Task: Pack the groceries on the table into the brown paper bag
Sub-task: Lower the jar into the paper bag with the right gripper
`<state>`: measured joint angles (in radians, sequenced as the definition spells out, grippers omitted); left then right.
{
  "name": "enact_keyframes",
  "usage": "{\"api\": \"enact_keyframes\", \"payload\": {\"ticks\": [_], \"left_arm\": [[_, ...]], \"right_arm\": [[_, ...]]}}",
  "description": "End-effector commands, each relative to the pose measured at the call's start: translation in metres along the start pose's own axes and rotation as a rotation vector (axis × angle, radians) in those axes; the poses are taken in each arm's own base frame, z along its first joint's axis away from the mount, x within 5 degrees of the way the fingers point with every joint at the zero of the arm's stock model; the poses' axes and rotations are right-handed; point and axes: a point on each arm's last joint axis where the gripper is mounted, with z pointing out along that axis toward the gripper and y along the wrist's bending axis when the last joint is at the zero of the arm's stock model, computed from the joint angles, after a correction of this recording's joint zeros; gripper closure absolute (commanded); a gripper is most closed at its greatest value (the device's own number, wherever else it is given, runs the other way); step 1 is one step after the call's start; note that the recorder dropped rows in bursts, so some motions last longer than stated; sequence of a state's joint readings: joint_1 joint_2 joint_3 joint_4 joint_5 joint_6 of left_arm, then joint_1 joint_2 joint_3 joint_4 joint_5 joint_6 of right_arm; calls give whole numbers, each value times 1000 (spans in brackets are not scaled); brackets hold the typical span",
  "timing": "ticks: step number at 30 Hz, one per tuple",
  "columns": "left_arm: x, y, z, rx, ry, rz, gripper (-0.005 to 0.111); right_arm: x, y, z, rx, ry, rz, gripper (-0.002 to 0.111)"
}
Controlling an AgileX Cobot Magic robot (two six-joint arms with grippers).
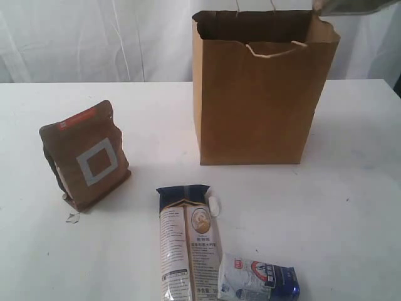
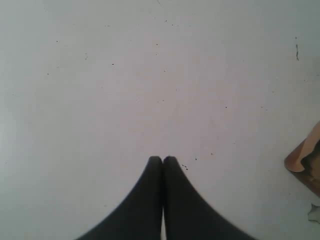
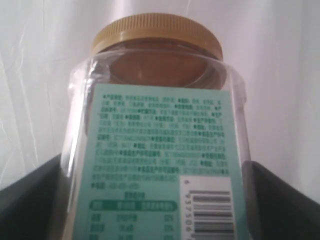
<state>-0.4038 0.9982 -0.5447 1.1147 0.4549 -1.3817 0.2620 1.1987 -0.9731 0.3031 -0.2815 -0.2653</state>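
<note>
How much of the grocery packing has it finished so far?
Done: unclear, the brown paper bag hides its contents. In hand: the right tool grips the yellow-lidded nut jar. To go: the brown pouch, long noodle packet and small blue-white carton sit on the table; the left tool is shut, empty.

The jar (image 3: 157, 100) sits between the fingers of the right tool (image 3: 155, 200), up over the right rim of the bag (image 1: 257, 106). Below that tool the bag stands on the counter (image 1: 351, 188). Before the bag lies the noodle packet (image 1: 188, 244), with the carton (image 1: 257, 279) against its right side. The pouch (image 1: 88, 157) stands well left of the bag, near the left tool (image 2: 162, 161).
</note>
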Motion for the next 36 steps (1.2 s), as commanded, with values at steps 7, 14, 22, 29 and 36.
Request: {"api": "enact_keyframes", "payload": {"ticks": [7, 14, 22, 29, 36], "left_arm": [[1, 3, -1, -14, 0, -1, 107], [1, 3, -1, -14, 0, -1, 107], [1, 3, -1, -15, 0, 21, 107], [1, 2, -1, -11, -1, 21, 107], [2, 2, -1, -10, 3, 15, 107]], "right_arm": [[24, 19, 51, -189, -194, -68, 108], [55, 6, 71, -163, -160, -28, 108], [90, 4, 94, -190, -146, 29, 108], [104, 3, 105, -186, -119, 32, 108], [113, 2, 109, -179, -84, 5, 72]]}}
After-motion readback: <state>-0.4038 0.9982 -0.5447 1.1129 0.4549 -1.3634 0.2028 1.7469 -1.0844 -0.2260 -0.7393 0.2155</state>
